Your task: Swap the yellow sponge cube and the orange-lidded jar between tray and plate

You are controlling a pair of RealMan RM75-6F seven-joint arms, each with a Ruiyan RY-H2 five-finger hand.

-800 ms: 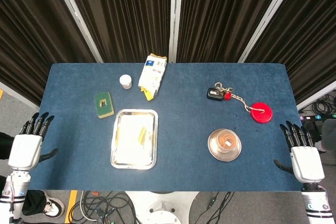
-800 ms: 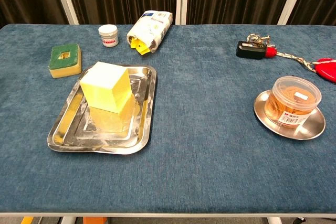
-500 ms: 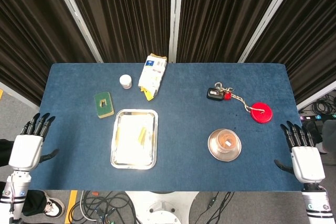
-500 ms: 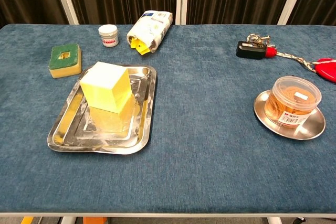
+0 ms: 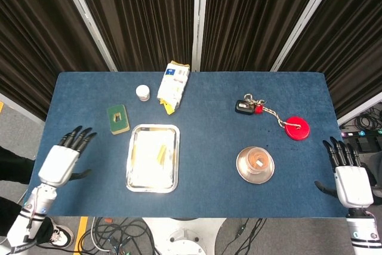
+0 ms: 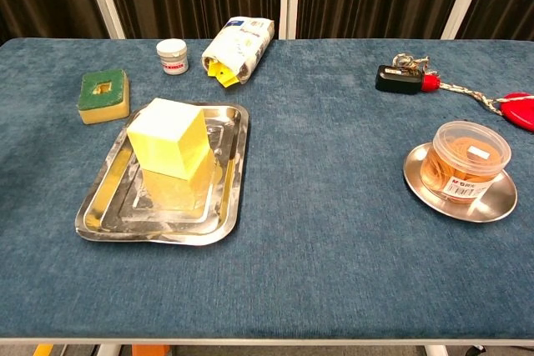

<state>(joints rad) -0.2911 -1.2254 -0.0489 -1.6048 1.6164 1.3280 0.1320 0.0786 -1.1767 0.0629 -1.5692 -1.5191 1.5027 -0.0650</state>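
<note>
The yellow sponge cube (image 6: pixel 169 142) stands in the steel tray (image 6: pixel 96 216), left of centre; from the head view it shows as a pale block (image 5: pixel 154 154) in the tray (image 5: pixel 153 182). The orange-lidded jar (image 6: pixel 470 158) sits on the round metal plate (image 6: pixel 425 184), also visible as jar (image 5: pixel 256 160) on plate (image 5: pixel 242 170). My left hand (image 5: pixel 61 160) hovers over the table's left edge, fingers spread, holding nothing. My right hand (image 5: pixel 348 178) is off the right edge, fingers apart and empty. Neither hand appears in the chest view.
A green-and-yellow scouring sponge (image 6: pixel 104 95), a small white jar (image 6: pixel 172 56) and a white packet (image 6: pixel 239 47) lie behind the tray. A black key fob with keys (image 6: pixel 402 77) and a red disc on a cord (image 6: pixel 519 111) lie at the back right.
My left hand has swung inward from beside the table to over its left edge. My right hand has barely moved. The objects have not moved.
</note>
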